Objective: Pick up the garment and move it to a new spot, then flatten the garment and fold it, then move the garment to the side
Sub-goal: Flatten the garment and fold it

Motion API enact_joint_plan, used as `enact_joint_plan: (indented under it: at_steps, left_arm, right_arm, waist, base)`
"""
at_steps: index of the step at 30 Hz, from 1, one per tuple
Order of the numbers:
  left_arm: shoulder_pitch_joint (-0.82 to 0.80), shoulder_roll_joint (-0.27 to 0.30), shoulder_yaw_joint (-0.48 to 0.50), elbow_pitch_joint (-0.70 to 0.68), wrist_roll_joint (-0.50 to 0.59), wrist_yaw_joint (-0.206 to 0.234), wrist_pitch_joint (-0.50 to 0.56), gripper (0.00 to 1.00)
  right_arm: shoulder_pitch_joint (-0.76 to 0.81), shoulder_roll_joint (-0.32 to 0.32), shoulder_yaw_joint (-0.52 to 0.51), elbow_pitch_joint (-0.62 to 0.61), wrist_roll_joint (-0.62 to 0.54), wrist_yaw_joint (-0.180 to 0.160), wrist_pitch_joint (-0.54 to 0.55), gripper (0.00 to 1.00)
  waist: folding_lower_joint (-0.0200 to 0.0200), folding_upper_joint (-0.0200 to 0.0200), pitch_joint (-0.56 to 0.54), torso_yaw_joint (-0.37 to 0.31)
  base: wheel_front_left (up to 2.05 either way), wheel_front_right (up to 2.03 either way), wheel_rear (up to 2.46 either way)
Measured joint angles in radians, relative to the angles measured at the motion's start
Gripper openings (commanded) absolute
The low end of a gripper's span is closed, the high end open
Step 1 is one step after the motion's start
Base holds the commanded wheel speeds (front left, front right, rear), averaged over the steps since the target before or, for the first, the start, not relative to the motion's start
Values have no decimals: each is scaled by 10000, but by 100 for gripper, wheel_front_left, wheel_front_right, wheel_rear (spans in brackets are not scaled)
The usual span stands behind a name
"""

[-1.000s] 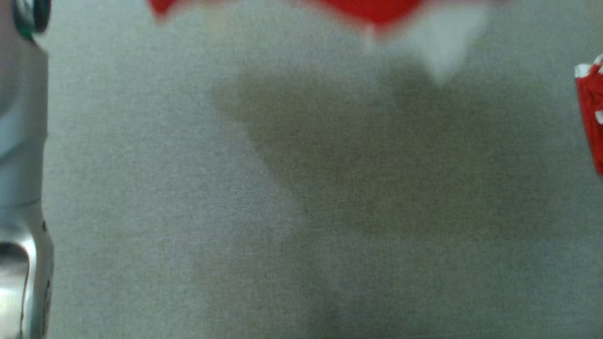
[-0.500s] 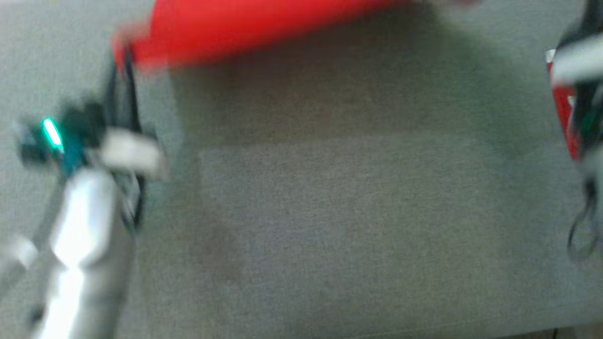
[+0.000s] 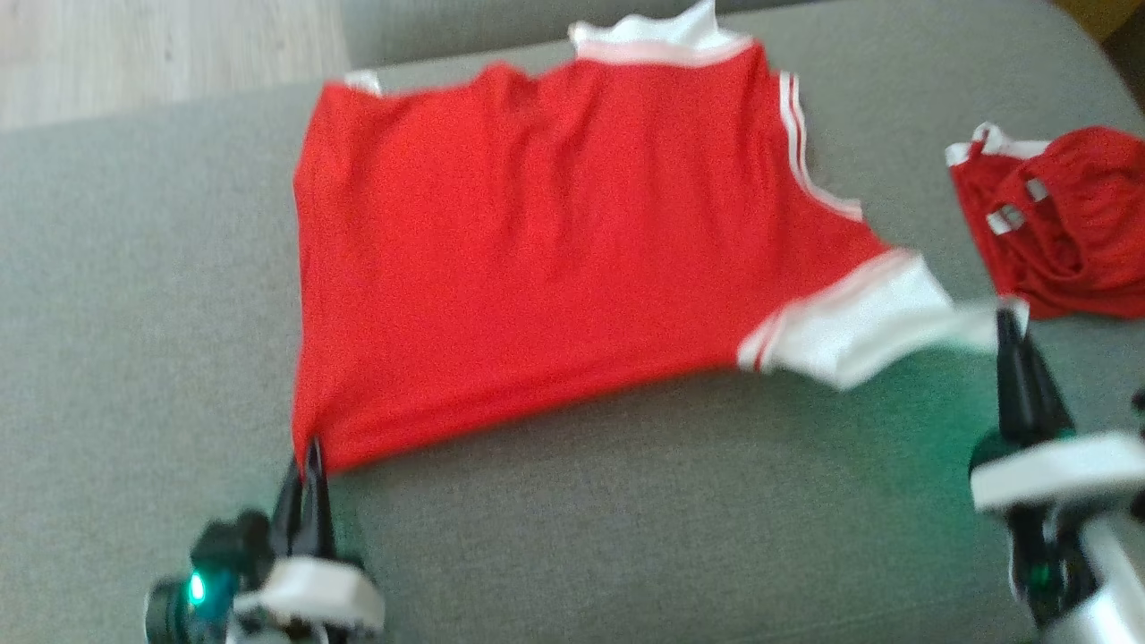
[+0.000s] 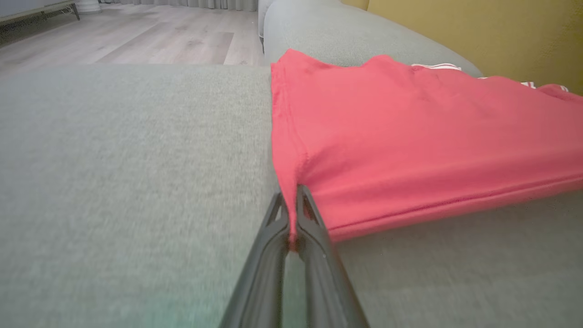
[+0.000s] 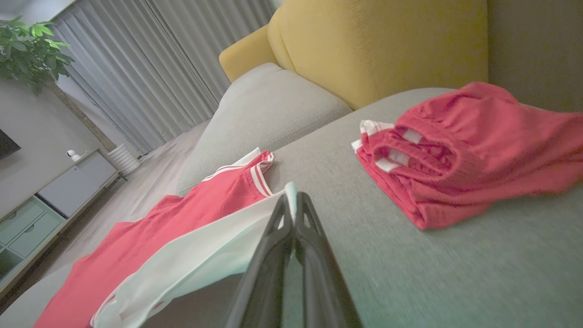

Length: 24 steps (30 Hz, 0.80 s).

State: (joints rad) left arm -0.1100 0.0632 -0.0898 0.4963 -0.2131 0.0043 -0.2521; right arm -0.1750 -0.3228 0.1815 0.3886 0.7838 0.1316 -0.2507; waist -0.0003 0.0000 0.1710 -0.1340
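While the red garment (image 3: pixel 537 268) is lying spread across the grey sofa seat (image 3: pixel 626 537) in the middle of the head view, the left gripper (image 3: pixel 310 452) is rising from the lower left of the frame and pinching the garment's lower left corner between closed fingers. At the lower right, the right gripper (image 3: pixel 1009 326) is pointing up the frame with its fingers pressed together on the tip of the white sleeve (image 3: pixel 859 322), which is stretching out toward the right edge. A bundled red cloth (image 3: pixel 1064 224) is sitting at the far right, apart from the garment, and a strip of pale wooden floor (image 3: pixel 161 45) is showing in the upper left corner.

In the left wrist view, the left gripper's two dark fingers are climbing from the bottom middle and clamping a red corner of fabric. From there the garment is spreading across the right half of the frame, with its hem running toward the right edge. The grey seat is taking the left half, and a yellow cushion (image 4: pixel 478 32) is standing at the upper right.

In the right wrist view, the right gripper's fingers are closing on the edge of the white sleeve at the centre. The red body of the garment is trailing toward the lower left, and the bundled cloth is resting at the right, below the yellow cushion. Grey curtains (image 5: pixel 150 59) are hanging at the upper left.
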Motion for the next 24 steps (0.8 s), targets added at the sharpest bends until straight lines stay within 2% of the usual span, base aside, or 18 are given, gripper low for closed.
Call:
enact_joint_plan:
  at_steps: [8, 14, 18, 24]
  left_arm:
    - [1808, -148, 257, -334, 232, -401, 0, 0]
    - [2404, -153, 276, -571, 301, -487, 0, 0]
    - [2101, -148, 94, -876, 378, -589, 0, 0]
    - [-86, -155, -673, -568, 263, -581, 0, 0]
  right_arm:
    - [2145, 36, 88, -303, -21, 0, 0, 0]
    - [2584, -8, -94, -589, -21, 0, 0, 0]
    - [2434, 77, -311, -867, -31, 0, 0, 0]
    - [733, 224, -159, -587, -201, 0, 0, 0]
  waist:
    - [0, 0, -879, -92]
    - [1, 0, -1002, -34]
    - [3, 0, -773, 77]
    - [5, 0, -31, 382]
  base:
    - [0, 0, 0]
    - [0, 0, 0]
    - [0, 0, 0]
    - [0, 0, 0]
